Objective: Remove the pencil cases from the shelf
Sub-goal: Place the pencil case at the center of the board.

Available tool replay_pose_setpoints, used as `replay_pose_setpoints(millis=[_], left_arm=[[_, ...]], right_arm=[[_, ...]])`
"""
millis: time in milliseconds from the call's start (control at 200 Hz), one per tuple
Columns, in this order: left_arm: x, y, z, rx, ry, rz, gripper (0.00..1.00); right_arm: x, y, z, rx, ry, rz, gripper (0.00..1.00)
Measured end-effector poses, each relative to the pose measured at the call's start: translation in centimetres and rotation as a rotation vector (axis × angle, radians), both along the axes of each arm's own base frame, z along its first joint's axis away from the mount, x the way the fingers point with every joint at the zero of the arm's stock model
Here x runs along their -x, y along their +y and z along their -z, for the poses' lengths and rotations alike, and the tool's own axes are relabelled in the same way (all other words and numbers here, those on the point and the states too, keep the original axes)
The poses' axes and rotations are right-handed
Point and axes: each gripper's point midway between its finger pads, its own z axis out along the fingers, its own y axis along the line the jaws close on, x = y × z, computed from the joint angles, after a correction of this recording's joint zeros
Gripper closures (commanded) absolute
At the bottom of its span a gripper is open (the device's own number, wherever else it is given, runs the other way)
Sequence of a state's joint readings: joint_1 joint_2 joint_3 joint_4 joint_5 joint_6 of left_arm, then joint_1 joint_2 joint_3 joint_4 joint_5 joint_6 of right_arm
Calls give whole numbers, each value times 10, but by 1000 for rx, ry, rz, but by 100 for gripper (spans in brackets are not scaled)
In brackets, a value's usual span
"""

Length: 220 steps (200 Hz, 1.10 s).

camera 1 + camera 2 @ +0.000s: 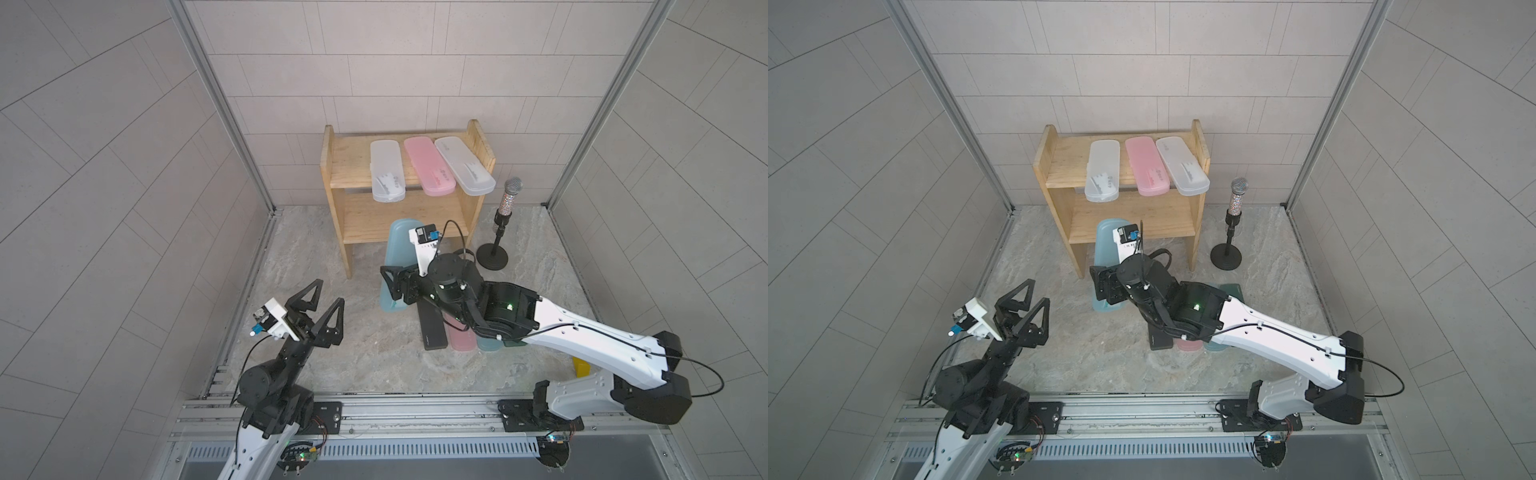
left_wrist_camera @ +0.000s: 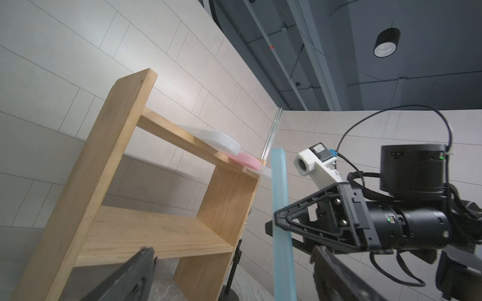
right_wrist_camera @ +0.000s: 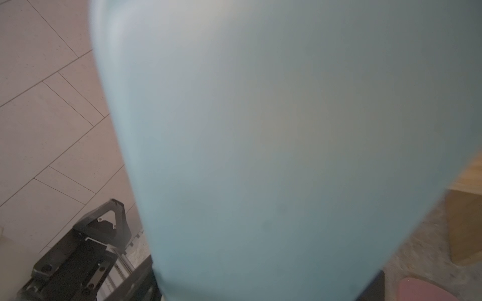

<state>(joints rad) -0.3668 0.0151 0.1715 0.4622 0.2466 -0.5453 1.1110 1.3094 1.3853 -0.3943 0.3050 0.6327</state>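
Grip: right gripper [image 2: 277,221] is closed on a light blue case [image 1: 395,245], one finger on each long side edge, so the jaws stand apart by the case's width.
Held case: it stands nearly upright on end, with its rounded top above the right gripper and its lower end below, close to the desk [image 1: 332,374]. Whether that end touches the desk cannot be told. It fills most of the right wrist view [image 3: 260,156].
Just beyond the right gripper: shelf [image 1: 345,166], of pale wood, with its lower board behind the held case.
Higher and beyond: the top board carries a frosted white case [image 1: 387,170], a pink case [image 1: 428,166] and a second frosted white case [image 1: 463,166] side by side, all overhanging the front edge.
Back along the right arm: a black case [image 1: 433,332], a second pink case [image 1: 459,341], a second light blue case [image 1: 486,345] and a dark green case [image 1: 1232,288] lie flat on the desk, partly under the arm.
Left of the right gripper: left gripper [image 1: 328,293] has its jaws spread wide and is empty, raised over the desk, apart from the held case.
Right of the right gripper: a glittery microphone [image 1: 510,195] stands on a black stand beside the shelf's right panel.
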Motion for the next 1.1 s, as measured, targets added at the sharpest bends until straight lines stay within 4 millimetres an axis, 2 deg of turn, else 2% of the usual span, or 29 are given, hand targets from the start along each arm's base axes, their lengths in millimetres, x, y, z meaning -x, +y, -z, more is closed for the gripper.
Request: replay_pose_setpoints(millis=[95, 205, 295, 375, 635, 906, 1101], left_arm=[[-5, 4, 3, 1, 57, -29, 0], [-9, 8, 6, -5, 97, -51, 0], [-13, 8, 14, -17, 140, -63, 0], [-17, 8, 25, -35, 186, -74, 0], [-25, 12, 46, -74, 284, -114, 0], [-33, 11, 64, -113, 355, -132, 0], [-34, 12, 67, -118, 368, -135, 0]], right_arm=[[2, -17, 32, 58, 50, 2, 41], [1, -29, 88, 170, 149, 4, 41], [5, -29, 126, 258, 225, -15, 41], [8, -25, 151, 311, 280, -39, 41], [8, -13, 204, 402, 399, -71, 41], [-4, -5, 236, 435, 484, -72, 41], [-14, 5, 259, 437, 546, -71, 41]])
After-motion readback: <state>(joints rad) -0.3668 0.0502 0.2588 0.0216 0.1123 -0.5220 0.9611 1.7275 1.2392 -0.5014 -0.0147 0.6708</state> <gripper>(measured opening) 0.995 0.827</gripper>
